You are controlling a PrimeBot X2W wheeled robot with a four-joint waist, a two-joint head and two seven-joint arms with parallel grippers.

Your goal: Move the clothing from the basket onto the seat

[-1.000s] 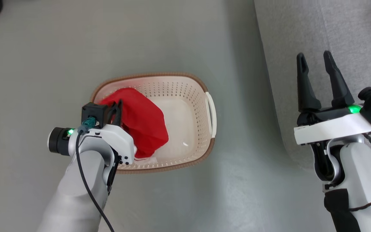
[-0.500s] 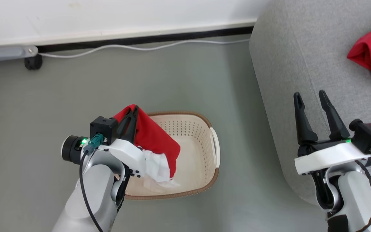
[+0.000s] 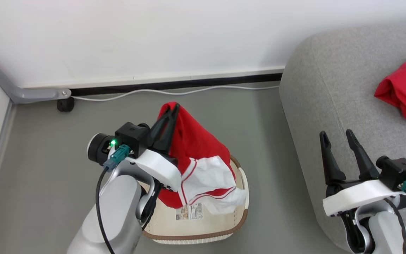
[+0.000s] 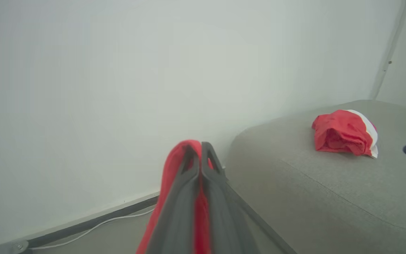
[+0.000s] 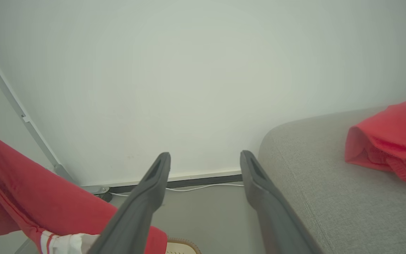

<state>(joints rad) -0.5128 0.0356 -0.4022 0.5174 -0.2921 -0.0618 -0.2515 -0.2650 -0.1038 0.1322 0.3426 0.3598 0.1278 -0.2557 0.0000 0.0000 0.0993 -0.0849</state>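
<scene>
The left end effector (image 3: 173, 107) (image 4: 196, 148) has its two dark fingers pressed together on a fold at the top of a red garment (image 3: 196, 148) (image 4: 172, 169) (image 5: 30, 201). The cloth hangs from that pinched point with its long axis running down from the fingertips toward the basket (image 3: 196, 235). The gathered red end points up at the wall (image 3: 153, 35), and the loose lower end, a white panel edged with thin red stripes, droops over the basket's opening. From the head view the hem seems to hang inside the brown rim, though it is hard to tell whether it touches the plastic. A label (image 3: 189, 211) shows on the basket's inner wall below the cloth. The basket stands on the grey floor (image 3: 48, 176), just beside the sofa (image 3: 323, 88) (image 4: 330, 197) (image 5: 330, 197).

The right end effector (image 3: 337, 134) (image 5: 205, 155) is spread wide and holds nothing. It hovers over the sofa's rounded edge with its fingers pointing toward the wall.

A second garment (image 3: 405, 90) (image 4: 340, 132) (image 5: 389, 141), red with a white edge, lies crumpled on the sofa cushion, well apart from the basket. A white cable (image 3: 174, 92) runs along the foot of the wall.
</scene>
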